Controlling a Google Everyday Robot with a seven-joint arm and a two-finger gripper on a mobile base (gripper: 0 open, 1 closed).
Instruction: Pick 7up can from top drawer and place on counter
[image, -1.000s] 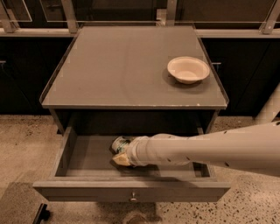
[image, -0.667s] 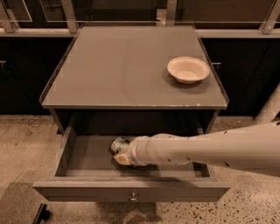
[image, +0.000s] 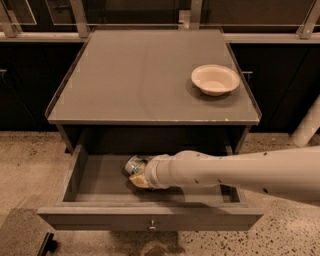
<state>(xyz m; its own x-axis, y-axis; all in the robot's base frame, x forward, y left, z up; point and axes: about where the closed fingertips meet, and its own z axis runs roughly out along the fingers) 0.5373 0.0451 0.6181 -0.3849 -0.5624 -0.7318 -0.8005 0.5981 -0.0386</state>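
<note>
The top drawer (image: 150, 218) stands pulled open below the counter (image: 145, 75). The 7up can (image: 133, 164) lies on its side inside the drawer, left of centre, its silver end facing up-left. My gripper (image: 139, 176) reaches into the drawer from the right on a white arm and sits right at the can, touching or around it. The arm's thick wrist hides most of the gripper and the can's right part.
A white round bowl (image: 215, 79) sits on the counter at the right. Dark cabinets and a railing stand behind. A white post (image: 307, 125) rises at the right. Speckled floor surrounds the cabinet.
</note>
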